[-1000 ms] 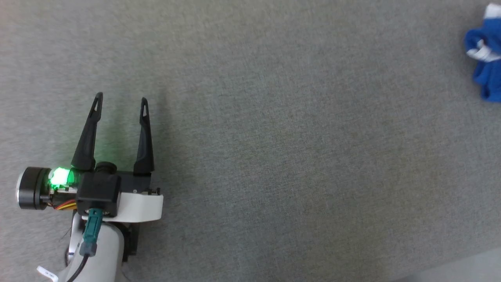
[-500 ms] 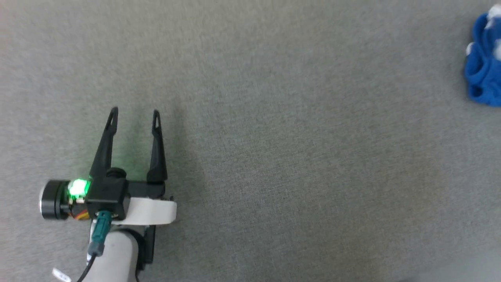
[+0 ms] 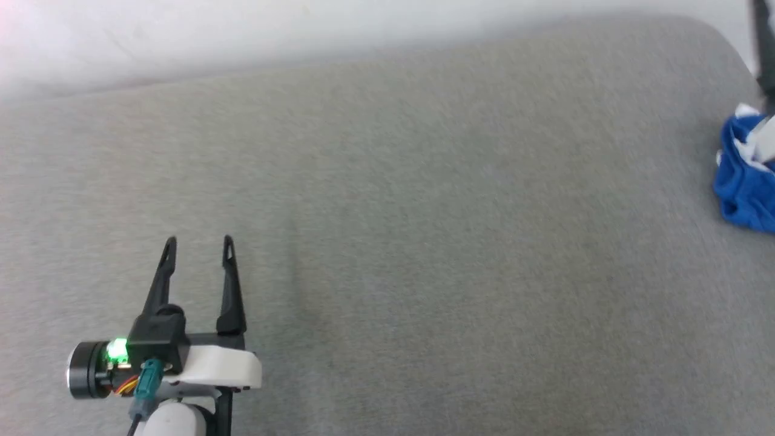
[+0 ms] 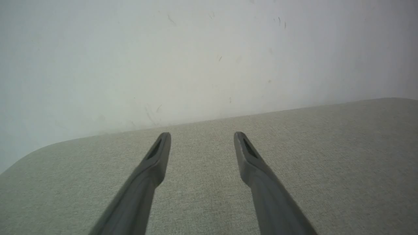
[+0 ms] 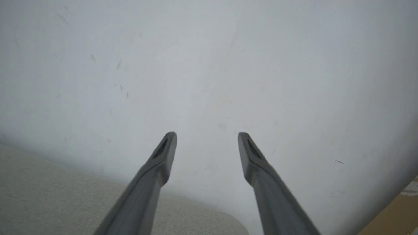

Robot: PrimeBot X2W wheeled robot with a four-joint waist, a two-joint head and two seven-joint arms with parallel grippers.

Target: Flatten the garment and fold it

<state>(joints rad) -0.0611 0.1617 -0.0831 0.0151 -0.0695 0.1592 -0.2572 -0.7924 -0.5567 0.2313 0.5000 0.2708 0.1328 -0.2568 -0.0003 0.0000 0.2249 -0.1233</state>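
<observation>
Left gripper (image 3: 198,242) hovers at the lower left over the grey fabric surface (image 3: 424,242). Its two dark fingers are spread apart and hold nothing, and a green light (image 3: 116,350) glows on its wrist. In its own wrist view the fingers (image 4: 152,169) point toward the white wall (image 4: 196,49) behind the surface. At the far right edge of the head view the blue shorts (image 3: 742,194) lie crumpled in a heap, well apart from this gripper. The right gripper (image 5: 206,138) is also wide open and empty, facing the wall.
</observation>
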